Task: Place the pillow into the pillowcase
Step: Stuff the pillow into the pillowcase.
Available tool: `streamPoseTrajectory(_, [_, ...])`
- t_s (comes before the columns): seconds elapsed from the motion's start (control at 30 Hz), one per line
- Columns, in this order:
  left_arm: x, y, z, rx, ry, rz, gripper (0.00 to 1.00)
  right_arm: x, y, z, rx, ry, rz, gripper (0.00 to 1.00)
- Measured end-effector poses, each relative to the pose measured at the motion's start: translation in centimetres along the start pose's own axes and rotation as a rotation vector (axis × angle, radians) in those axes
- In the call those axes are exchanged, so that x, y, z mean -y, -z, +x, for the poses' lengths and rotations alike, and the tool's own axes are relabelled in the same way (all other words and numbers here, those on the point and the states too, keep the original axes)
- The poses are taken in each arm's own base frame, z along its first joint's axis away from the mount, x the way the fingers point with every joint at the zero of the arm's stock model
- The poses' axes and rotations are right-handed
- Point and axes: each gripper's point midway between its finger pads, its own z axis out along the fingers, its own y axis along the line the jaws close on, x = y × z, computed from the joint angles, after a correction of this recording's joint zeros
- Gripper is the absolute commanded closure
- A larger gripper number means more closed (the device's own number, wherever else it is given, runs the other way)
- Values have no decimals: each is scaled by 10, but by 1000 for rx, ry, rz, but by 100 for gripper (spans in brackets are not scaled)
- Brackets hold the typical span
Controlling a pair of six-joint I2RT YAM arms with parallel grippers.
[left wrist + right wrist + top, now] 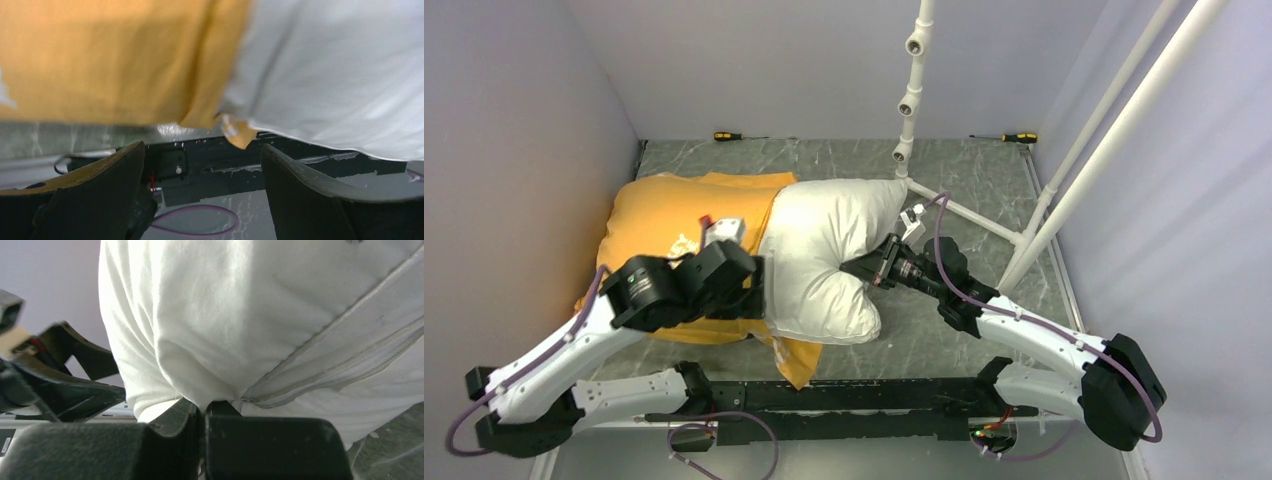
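Pillow insertion, partly complete. In the top view the pillowcase (664,220) lies left of centre on the table (984,190) with its mouth facing right. The pillow (824,250) enters it from the right: one end is hidden under the orange fabric, how deep cannot be told, and a large, plump, creased part lies bare at frame centre. An orange flap of the case shows beneath the pillow's lower edge. On this evidence the first end appears seated. What remains is to draw the case over the exposed part, or to push the pillow deeper, until no white shows. The right gripper (205,410) has its jaws together, clamped on a pinch of pillow fabric beside the zipper seam at the pillow's right edge. The left gripper (202,195) sits at the mouth of the case with its fingers (100,200) wide apart, holding nothing. In the left wrist view the orange hem and the white lower edge of the pillow cross the upper frame beyond the fingertips, touching neither.
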Motion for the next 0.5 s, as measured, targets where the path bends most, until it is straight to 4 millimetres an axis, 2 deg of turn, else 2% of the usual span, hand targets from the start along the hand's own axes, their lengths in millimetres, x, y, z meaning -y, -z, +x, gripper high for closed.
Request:
streamPoseTrajectory(0.1, [-27,-7,32,-38,99,-56,15,5,-2,3,-10,-6,11,100])
streamPoseTrajectory(0.17, [-37,-24,54,-78,141,-109,20,8,-4,4,-17,-12,21,100])
streamPoseTrajectory(0.3, [-38,-69,86,-140,140,-166,24,11,-5,6,-25,-15,30,100])
streamPoseTrajectory(0.37, [-31,-84,87,-139,138,-167,25,12,-5,6,-25,-15,30,100])
streamPoseTrajectory(0.43, [-22,-92,80,-117,145,-152,29,12,-5,6,-24,-16,32,100])
streamPoseTrajectory(0.5, [-17,-99,73,-96,151,-156,46,14,-5,4,-18,-17,37,100])
